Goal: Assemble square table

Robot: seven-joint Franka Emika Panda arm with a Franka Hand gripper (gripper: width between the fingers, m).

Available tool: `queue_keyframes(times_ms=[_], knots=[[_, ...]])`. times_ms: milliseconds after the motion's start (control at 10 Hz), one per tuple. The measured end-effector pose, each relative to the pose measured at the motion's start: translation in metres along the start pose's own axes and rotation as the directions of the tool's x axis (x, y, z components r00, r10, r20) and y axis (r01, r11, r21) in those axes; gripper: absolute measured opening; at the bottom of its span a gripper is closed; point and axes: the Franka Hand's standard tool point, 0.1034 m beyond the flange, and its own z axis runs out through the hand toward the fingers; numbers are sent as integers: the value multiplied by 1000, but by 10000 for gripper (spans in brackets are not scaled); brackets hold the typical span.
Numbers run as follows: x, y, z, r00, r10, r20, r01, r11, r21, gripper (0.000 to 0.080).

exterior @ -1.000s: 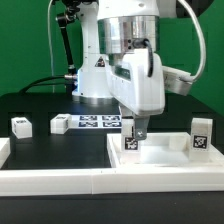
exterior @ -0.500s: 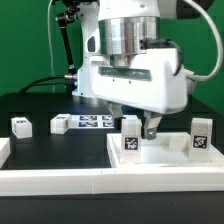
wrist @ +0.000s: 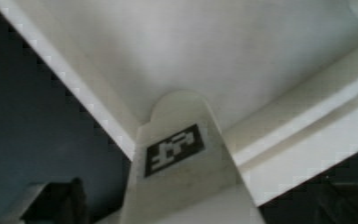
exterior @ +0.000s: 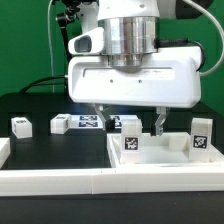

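Observation:
The square table's white slab lies flat at the exterior view's right, inside the rails. One white tagged leg stands upright on its near left corner. My gripper hangs over this leg, open, with a finger on each side and a gap to both. In the wrist view the leg rises between the dark fingertips, with the slab behind it. A second leg stands at the slab's right corner. Two more legs lie on the black table at the left.
The marker board lies flat behind the gripper, by the arm's base. A long white rail runs along the front and a short one sits at the left edge.
The gripper has turned about its upright axis, from edge-on to broadside. Its fingers have spread away from the standing leg, which stays where it was.

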Motion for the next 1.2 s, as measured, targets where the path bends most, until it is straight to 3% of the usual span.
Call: queue_keyframes(times_ms=[500,600,900,1000,1100,1200], knots=[[1,4,0,922,-388,4,387,921,-32,648],[2,5,0,872,-490,9,490,871,-44,648],[4,7,0,849,-529,12,529,847,-50,637],[4,7,0,854,-520,11,520,853,-50,469],[4,8,0,862,-506,11,506,861,-50,469],[4,8,0,869,-495,10,495,868,-50,288]])
